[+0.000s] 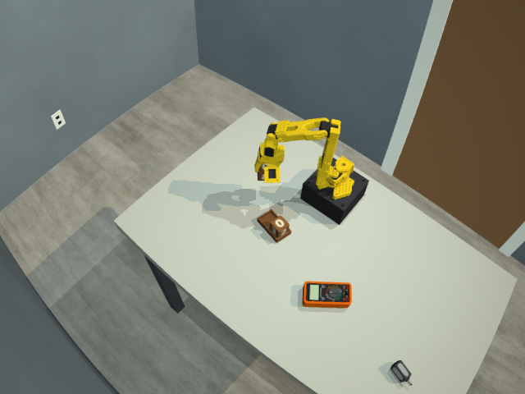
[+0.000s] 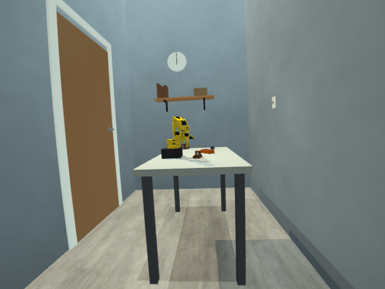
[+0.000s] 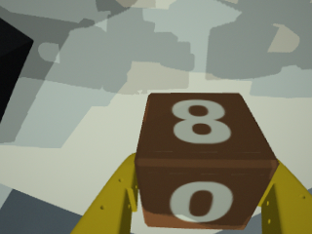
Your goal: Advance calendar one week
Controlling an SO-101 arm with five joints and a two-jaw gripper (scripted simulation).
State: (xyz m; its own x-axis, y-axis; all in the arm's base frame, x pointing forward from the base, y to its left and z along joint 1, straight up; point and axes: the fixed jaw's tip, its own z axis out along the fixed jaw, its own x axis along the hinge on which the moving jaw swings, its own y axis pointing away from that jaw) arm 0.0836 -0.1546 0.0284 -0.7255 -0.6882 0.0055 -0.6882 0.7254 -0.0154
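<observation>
My gripper (image 1: 262, 174) is shut on a brown number cube (image 3: 205, 158) and holds it in the air above the table, left of the arm's black base (image 1: 335, 194). In the wrist view the cube fills the frame between the yellow fingers, with an 8 on its far face and a 0 on its near face. The brown calendar tray (image 1: 268, 225) sits on the table in front of the base. The other cube (image 1: 279, 224) sits in its right slot with a 0 on top. The tray's left slot is empty. The tray's front is hidden from these views.
An orange multimeter (image 1: 326, 294) lies on the table nearer the front. A small dark object (image 1: 401, 371) lies near the front right corner. The table's left edge runs well away from the tray. The tray also shows small in the exterior view (image 2: 197, 154).
</observation>
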